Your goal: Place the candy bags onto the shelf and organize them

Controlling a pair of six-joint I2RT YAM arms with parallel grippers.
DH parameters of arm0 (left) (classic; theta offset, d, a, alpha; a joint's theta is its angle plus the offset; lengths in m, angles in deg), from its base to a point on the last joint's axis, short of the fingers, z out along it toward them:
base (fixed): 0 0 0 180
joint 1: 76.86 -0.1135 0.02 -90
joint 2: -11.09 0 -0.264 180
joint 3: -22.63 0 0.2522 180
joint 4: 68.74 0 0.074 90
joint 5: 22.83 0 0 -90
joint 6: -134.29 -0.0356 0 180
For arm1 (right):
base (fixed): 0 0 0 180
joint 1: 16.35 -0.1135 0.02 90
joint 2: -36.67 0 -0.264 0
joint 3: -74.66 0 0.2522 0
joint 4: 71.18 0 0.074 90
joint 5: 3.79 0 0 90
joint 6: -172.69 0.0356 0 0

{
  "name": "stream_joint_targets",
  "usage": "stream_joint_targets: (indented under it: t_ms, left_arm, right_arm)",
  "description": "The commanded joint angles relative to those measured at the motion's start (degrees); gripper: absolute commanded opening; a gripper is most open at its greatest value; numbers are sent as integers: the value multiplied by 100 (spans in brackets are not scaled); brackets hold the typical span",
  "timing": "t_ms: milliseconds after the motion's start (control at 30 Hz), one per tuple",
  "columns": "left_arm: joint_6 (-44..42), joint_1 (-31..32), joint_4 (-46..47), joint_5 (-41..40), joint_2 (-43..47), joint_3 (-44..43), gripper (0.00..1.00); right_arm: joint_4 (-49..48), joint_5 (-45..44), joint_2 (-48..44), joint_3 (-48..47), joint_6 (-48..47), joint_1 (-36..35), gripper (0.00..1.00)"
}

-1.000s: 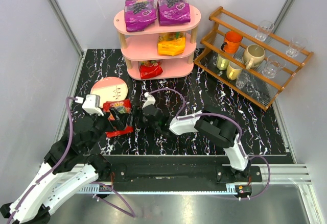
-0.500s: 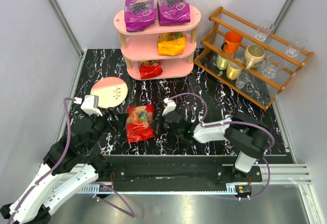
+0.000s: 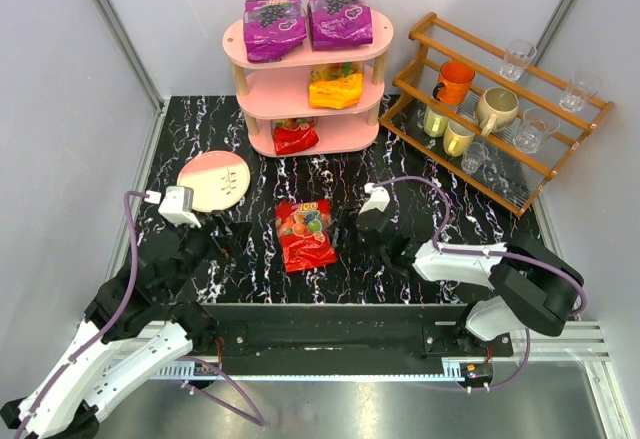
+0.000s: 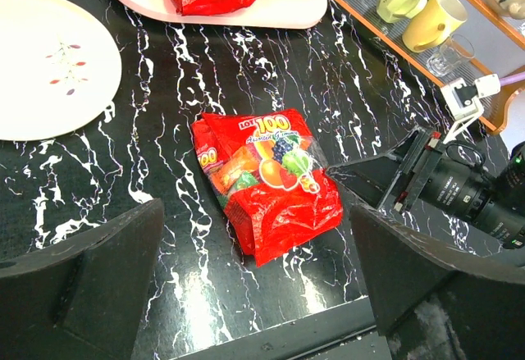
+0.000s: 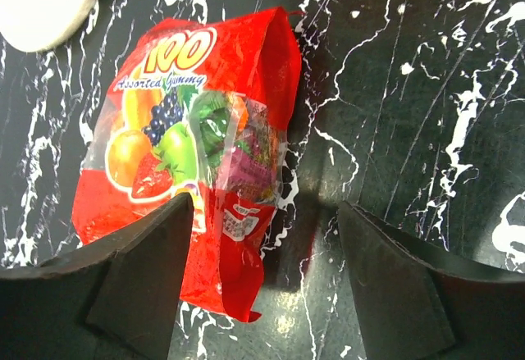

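Purple candy bags [image 3: 340, 17] overhead only

Red candy bag [image 3: 304, 234] — lying flat, four more on pink shelf [image 3: 272, 97]

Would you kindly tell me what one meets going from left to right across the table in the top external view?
plate → red candy bag → right gripper → wooden rack

Black-and-white arm links [image 3: 100, 359], purple cables [image 3: 128, 244], small white wrist cameras [image 3: 180, 205], matte black wedge-shaped pincer fingers [image 4: 82, 294]
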Motion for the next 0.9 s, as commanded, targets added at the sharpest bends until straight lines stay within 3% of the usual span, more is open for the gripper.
stream_joint_targets:
  t_ms: [0,167,433,867]
  left_arm:
    - [50,-30,289,125,-4,43,99]
    - [85,-30,307,125,49,113,99]
    - [85,-30,254,160,154,114,99]
    - [112,-30,-27,64,409,122,99]
  right_arm:
    - [-257,-526,-324,230,359,4,81]
    - [-1487,-867,-263,899,1544,-110,83]
    - [-3352,-1247,1002,742,1599,-602,83]
    - [-3257,-1353,1126,698,1652,-954,83]
